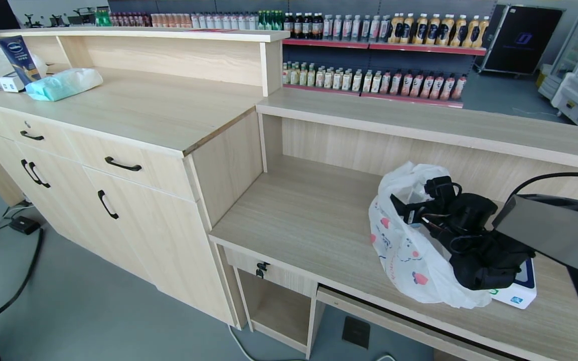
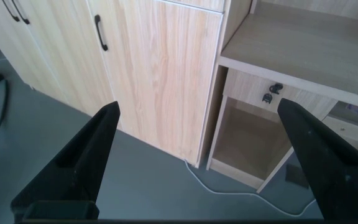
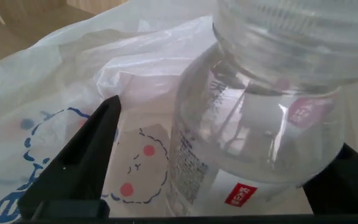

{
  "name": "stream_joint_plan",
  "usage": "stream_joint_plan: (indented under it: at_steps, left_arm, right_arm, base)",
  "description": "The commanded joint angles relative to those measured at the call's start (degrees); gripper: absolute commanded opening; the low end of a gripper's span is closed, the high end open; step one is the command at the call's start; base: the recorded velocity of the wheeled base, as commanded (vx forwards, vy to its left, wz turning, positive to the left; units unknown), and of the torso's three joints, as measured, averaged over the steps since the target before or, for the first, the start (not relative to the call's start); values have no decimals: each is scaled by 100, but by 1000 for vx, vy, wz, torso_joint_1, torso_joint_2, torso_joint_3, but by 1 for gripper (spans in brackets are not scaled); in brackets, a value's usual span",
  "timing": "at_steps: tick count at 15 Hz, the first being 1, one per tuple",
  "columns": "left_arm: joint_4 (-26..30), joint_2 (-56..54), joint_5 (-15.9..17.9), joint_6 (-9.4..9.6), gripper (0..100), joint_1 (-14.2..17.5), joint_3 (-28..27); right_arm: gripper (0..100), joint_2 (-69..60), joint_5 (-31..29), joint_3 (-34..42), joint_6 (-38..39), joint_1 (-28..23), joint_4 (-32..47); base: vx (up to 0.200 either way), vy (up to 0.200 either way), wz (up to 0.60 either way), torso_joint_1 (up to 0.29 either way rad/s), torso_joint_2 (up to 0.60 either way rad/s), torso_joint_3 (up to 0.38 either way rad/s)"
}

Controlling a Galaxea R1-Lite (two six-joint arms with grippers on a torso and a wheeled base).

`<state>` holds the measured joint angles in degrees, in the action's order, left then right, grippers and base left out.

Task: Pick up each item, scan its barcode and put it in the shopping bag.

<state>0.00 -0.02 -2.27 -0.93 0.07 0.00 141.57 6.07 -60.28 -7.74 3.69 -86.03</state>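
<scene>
A white plastic shopping bag (image 1: 414, 260) with cartoon prints stands on the lower desk at the right. My right gripper (image 1: 419, 200) reaches into its mouth. In the right wrist view a clear plastic bottle (image 3: 260, 143) with a white label sits between the spread fingers (image 3: 79, 162) of the right gripper (image 3: 229, 124), over the bag's (image 3: 42, 93) inside. A gap shows between the bottle and one finger, so the gripper is open. My left gripper (image 2: 197, 106) hangs open and empty above the grey floor, in front of the cabinet doors.
On the upper counter at the far left lie a teal soft pack (image 1: 63, 82), a blue box (image 1: 18, 57) and a small white box (image 1: 10, 81). A white box (image 1: 517, 293) lies beside the bag. Shelves of drinks (image 1: 369, 80) stand behind the counter.
</scene>
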Motion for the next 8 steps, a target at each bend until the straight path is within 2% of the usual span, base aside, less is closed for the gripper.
stream_joint_plan:
  at_steps: [1, 5, 8]
  left_arm:
    - [0, 2, -2, -4, 100, 1, 0]
    - [0, 2, -2, -4, 100, 1, 0]
    - [0, 2, -2, -4, 100, 1, 0]
  right_arm:
    - [100, -244, 35, 69, 9, 0, 34]
    - [100, -1202, 676, 148, -96, -123, 851]
    - [100, -1993, 711, 1001, -553, -229, 1493]
  base:
    - [0, 0, 0, 0, 0, 0]
    - [0, 0, 0, 0, 0, 0]
    - [0, 0, 0, 0, 0, 0]
